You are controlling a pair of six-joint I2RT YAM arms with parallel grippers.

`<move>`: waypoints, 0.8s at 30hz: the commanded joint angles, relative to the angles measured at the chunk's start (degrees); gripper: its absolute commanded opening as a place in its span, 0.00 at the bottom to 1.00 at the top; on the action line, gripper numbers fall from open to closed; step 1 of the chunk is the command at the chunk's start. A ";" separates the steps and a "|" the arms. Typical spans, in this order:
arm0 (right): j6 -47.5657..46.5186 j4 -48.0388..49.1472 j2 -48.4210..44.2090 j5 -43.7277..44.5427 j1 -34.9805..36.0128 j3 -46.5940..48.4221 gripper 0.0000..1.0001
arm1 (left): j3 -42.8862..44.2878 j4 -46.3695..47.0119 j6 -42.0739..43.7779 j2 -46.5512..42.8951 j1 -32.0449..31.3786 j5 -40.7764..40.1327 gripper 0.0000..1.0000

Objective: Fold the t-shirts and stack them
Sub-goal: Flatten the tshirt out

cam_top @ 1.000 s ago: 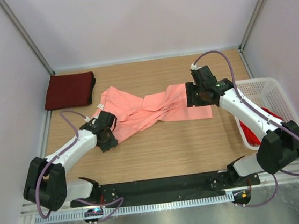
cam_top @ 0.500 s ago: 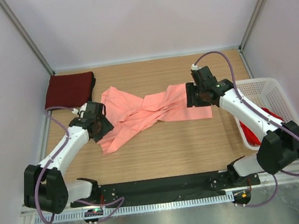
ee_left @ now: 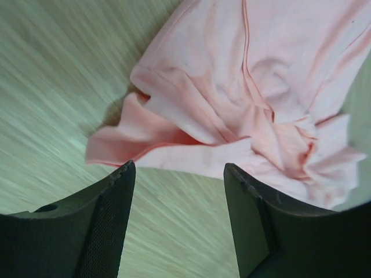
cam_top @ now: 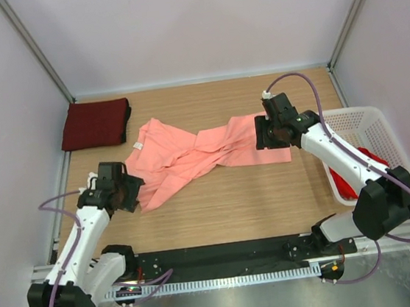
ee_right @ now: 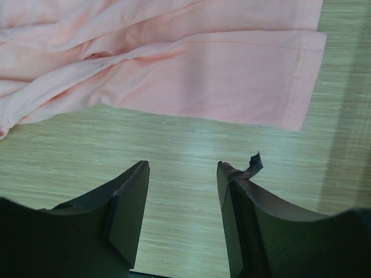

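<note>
The salmon-pink t-shirt (cam_top: 205,153) lies crumpled and twisted across the middle of the table; it also shows in the left wrist view (ee_left: 249,98) and the right wrist view (ee_right: 191,69). The dark maroon t-shirt (cam_top: 96,124) lies folded at the back left. The bright red t-shirt (cam_top: 348,178) sits in the white basket (cam_top: 368,120) at the right. My left gripper (cam_top: 130,194) is open and empty just left of the pink shirt's near-left corner (ee_left: 107,152). My right gripper (cam_top: 263,132) is open and empty over the pink shirt's right end.
The enclosure walls stand close on the left, back and right. Bare wooden table (cam_top: 233,202) lies in front of the pink shirt. A black mounting bar (cam_top: 224,255) runs along the near edge.
My left gripper has let go of the pink shirt and moved up and slightly to the left. The shirt's left part has settled flat. My right arm has barely moved.
</note>
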 commanded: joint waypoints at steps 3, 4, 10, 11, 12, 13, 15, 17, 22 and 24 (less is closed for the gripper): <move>0.58 1.31 -1.92 -0.69 0.39 -0.14 0.57 | -5.02 -1.86 -22.72 -3.39 0.18 7.75 0.59; 0.58 1.39 -1.92 -0.60 0.39 -0.14 0.57 | -4.06 -4.41 -23.18 -2.87 0.18 7.75 0.59; 0.75 1.39 -1.83 -0.42 0.39 -0.32 0.57 | 2.28 -18.24 -24.50 4.69 0.18 3.61 0.67; 0.58 1.39 -1.75 -0.51 0.39 -0.32 0.57 | 1.76 -17.27 -24.50 5.39 0.18 4.75 0.67; 0.66 1.31 -1.66 -0.51 0.48 -0.23 0.57 | 1.06 -16.05 -24.85 6.79 0.18 5.28 0.67; 0.58 1.22 -1.66 -0.42 0.39 -0.15 0.57 | -0.78 -13.34 -25.55 7.24 0.27 5.81 0.68; 0.40 0.96 -1.92 -0.42 0.48 0.03 0.57 | -2.63 -8.84 -26.17 8.21 0.27 7.74 0.67; 0.14 0.87 -2.10 -0.25 0.39 -0.06 0.57 | -4.30 -6.20 -27.40 9.62 0.36 9.49 0.66; -0.12 0.87 -2.27 0.02 0.39 -0.41 0.57 | -3.96 -5.14 -26.79 11.11 1.24 6.34 0.67; -0.04 1.13 -2.01 0.10 0.48 -0.76 0.57 | -4.14 -5.49 -26.96 10.85 1.50 5.82 0.67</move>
